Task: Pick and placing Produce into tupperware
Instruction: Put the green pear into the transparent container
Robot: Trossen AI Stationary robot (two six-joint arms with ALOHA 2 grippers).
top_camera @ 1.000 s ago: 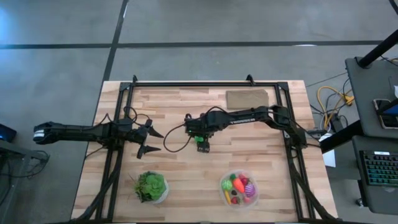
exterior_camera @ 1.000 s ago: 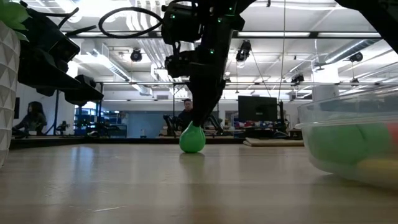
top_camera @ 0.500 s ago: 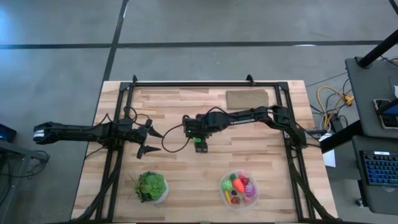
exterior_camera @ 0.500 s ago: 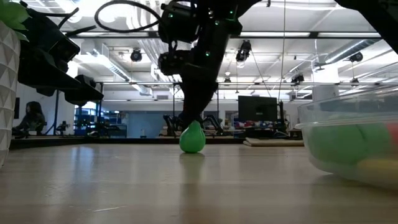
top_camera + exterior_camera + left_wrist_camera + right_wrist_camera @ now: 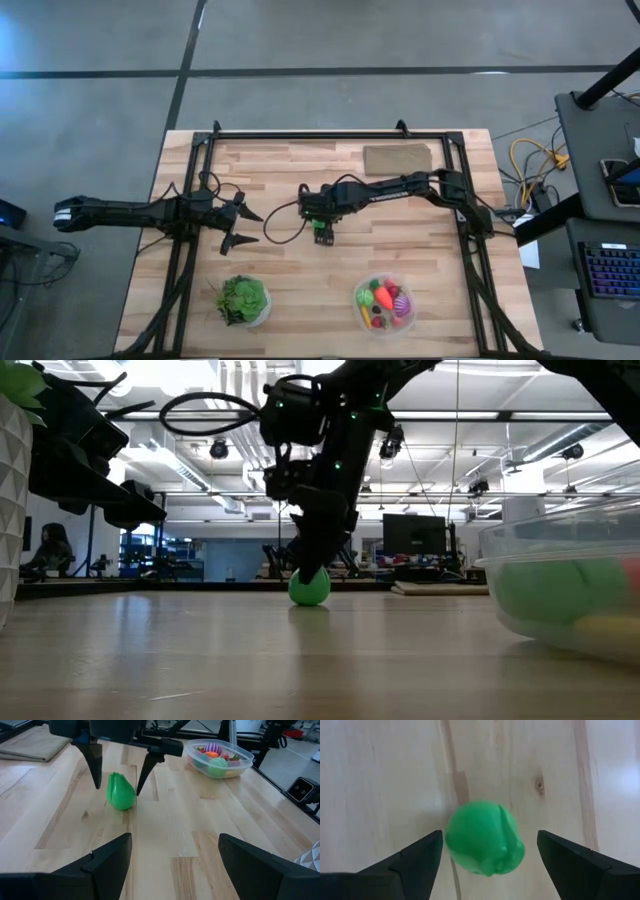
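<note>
A small green toy pear [image 5: 120,792] stands on the wooden table near its middle; it also shows in the low view [image 5: 309,587] and the right wrist view [image 5: 484,838]. My right gripper [image 5: 117,790] is open and points down over it, one finger on either side, with gaps showing. The clear round tupperware [image 5: 360,310] at the near right holds several small toy produce pieces. My left gripper [image 5: 245,227] is open and empty at the table's left.
A white bowl of leafy greens [image 5: 243,300] stands at the near left. A flat brown mat [image 5: 397,158] lies at the far edge. A black metal frame [image 5: 300,133] runs along the table's sides. Bare wood lies between the pear and the tupperware.
My right gripper has come down a little over the green pear, so its fingers now reach past the pear's top on both sides. The pear has stayed where it was on the table.
</note>
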